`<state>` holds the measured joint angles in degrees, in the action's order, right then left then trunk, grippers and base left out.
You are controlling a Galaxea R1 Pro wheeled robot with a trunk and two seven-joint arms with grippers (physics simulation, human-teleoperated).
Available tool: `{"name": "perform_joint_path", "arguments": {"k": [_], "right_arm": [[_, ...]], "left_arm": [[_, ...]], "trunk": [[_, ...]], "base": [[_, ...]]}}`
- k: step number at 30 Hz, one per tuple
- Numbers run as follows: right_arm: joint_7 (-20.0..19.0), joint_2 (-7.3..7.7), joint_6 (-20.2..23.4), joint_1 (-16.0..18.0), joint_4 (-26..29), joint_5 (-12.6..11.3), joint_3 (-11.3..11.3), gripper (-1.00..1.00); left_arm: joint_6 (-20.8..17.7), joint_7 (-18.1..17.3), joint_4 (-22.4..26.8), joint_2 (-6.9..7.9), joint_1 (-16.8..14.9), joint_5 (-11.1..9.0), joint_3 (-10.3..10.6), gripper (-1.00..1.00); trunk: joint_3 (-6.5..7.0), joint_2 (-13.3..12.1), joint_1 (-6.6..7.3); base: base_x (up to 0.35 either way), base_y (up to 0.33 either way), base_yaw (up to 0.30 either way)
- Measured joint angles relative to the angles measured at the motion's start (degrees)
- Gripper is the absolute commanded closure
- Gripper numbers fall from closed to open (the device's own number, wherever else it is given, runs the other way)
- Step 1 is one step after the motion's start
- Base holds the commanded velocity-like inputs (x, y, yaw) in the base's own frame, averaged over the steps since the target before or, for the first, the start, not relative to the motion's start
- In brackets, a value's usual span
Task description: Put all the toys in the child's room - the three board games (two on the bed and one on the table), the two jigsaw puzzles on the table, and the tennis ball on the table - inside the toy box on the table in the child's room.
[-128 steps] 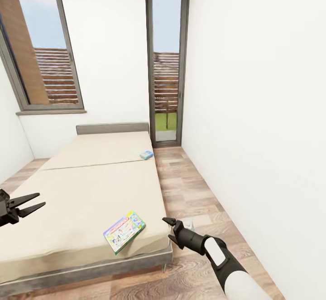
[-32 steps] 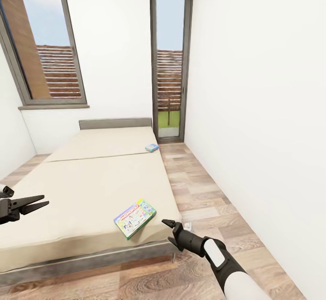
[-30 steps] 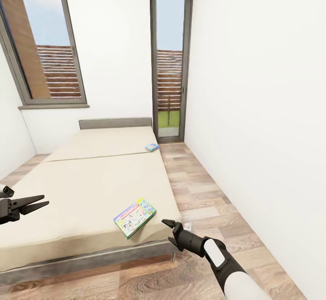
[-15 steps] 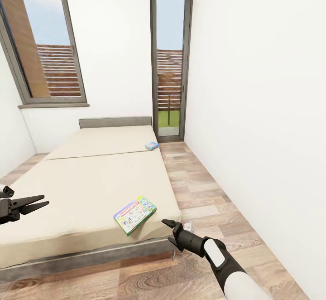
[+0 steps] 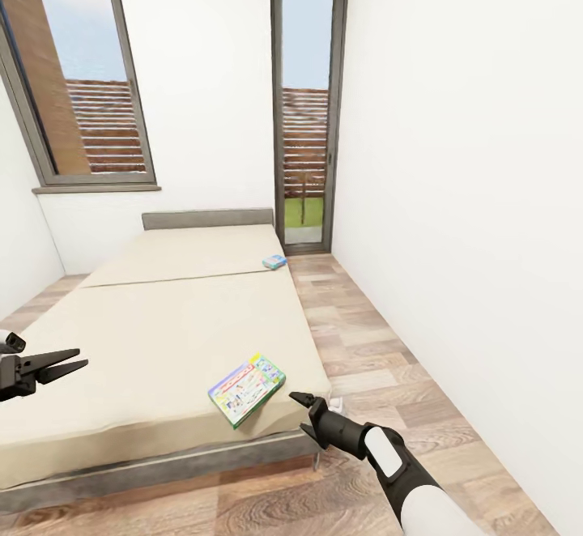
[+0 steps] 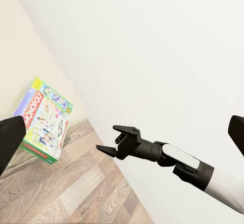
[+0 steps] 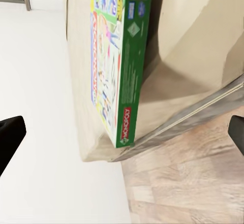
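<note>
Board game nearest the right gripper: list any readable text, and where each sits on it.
"MONOPOLY" on the cover of the near board game, along its red strip.
"MONOPOLY" on a red patch on its green side edge.
Barcode and small logos near the edge's end: too small to read.
Far blue board game: too small to read.

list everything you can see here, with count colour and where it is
bed: one, cream mattress on a grey frame, filling the room's left side
board game: one, yellow-green with bright print, flat on the mattress by its near right corner
small box: one, blue, far down the bed at its right edge
window: one, dark frame, far wall on the left
glass door: one, dark frame, tall and narrow, far right corner
floor: wood planks, right of the bed
left end effector: one, black, open, over the bed's left side
right end effector: one, black, open, just off the bed's near right corner
</note>
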<state>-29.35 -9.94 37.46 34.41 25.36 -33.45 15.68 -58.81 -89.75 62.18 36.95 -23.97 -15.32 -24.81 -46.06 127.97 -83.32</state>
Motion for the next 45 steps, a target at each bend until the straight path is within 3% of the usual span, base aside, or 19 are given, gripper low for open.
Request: {"name": "perform_joint_path", "arguments": {"k": [45], "right_arm": [[0.08,0.0,-0.36,0.0,-0.08,0.0,-0.01,-1.0]], "left_arm": [[0.05,0.0,-0.07,-0.22,0.0,0.03,-0.07,-1.0]], "trunk": [[0.0,0.0,-0.02]], "base": [[0.029,0.064,0.0]]}}
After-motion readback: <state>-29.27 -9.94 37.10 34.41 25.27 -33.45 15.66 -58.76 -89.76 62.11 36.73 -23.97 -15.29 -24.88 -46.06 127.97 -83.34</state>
